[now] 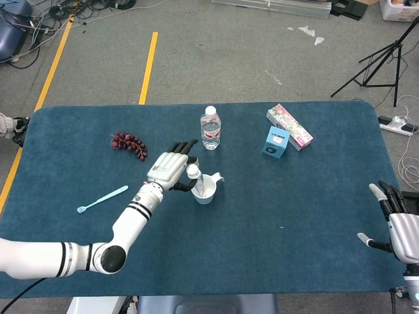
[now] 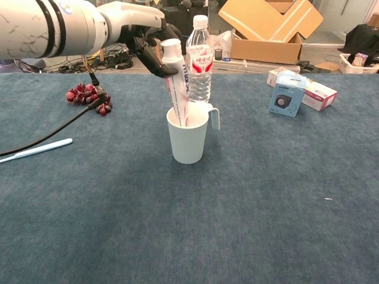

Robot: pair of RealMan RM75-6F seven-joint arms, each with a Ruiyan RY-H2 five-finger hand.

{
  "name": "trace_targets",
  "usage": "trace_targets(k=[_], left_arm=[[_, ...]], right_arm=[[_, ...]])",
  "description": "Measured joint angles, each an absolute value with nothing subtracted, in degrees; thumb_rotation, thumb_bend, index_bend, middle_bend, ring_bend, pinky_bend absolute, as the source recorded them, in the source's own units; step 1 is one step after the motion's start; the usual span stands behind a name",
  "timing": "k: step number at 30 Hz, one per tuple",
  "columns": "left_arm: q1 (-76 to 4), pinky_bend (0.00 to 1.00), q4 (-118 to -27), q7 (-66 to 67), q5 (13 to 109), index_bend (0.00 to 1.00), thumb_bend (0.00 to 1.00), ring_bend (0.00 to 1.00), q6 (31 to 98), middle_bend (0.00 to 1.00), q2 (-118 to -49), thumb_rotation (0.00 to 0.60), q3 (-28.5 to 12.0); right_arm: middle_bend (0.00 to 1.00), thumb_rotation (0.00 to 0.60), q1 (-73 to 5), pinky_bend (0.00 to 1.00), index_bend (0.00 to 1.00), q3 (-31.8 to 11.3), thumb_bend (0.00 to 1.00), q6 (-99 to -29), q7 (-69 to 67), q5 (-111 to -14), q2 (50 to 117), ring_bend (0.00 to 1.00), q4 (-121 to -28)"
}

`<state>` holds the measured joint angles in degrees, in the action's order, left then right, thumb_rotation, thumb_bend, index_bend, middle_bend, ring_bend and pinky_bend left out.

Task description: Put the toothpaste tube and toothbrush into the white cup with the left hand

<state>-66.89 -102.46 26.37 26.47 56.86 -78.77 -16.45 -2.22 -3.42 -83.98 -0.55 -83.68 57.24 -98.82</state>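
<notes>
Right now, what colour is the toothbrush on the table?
Light blue; the toothbrush shows best in the head view.

The setting is looking like a robotics lab or workshop. A blue-carpeted table (image 1: 314, 216) is standing on a bare grey floor marked with yellow tape lines (image 1: 148, 67). Loose cables (image 1: 46, 19), a black tripod (image 1: 383, 62) and open cardboard boxes (image 2: 269, 29) are surrounding it.

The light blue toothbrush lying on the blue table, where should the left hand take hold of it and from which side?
Grip the light blue toothbrush around the middle of its thin handle, coming straight down from above. It lies flat on the blue table with bare cloth around it, so fingers can pinch across its narrow width. The left hand is at the toothpaste tube.
</notes>
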Motion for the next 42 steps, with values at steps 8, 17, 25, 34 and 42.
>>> trace_targets(k=[8,17,25,34,42], left_arm=[[-67.72,0.00,-100.05,26.45,25.55,0.56,0.39,0.00,56.00,0.00,-81.06,0.600,-16.32],[-67.61,0.00,-98.39,25.92,25.74,0.50,0.39,0.00,54.90,0.00,-82.67,0.600,-15.55],[-67.90,0.00,-96.82,26.43,25.23,0.38,0.39,0.00,54.01,0.00,-83.88,0.600,-14.82],[-68.00,0.00,-96.30,26.78,24.77,0.31,0.39,0.00,53.55,0.00,-84.47,0.600,-14.31],[-67.60,0.00,-96.34,26.66,24.67,0.27,0.39,0.00,53.59,0.00,-84.08,0.600,-14.15]], right_arm=[[0.06,0.600,-2.19,0.42,0.09,-3.35,0.00,-83.97,-0.84,-83.81,57.06,0.00,-98.95],[0.06,0.600,-2.05,0.42,0.09,-3.34,0.00,-84.17,-1.17,-83.86,56.82,0.00,-99.06],[0.06,0.600,-2.08,0.42,0.09,-3.25,0.00,-84.03,-1.07,-83.93,56.78,0.00,-99.17],[0.06,0.600,-2.12,0.42,0.09,-3.22,0.00,-83.91,-1.09,-83.90,56.71,0.00,-99.24],[0.06,0.600,-2.21,0.42,0.09,-3.23,0.00,-83.67,-1.11,-83.74,56.69,0.00,-99.22]])
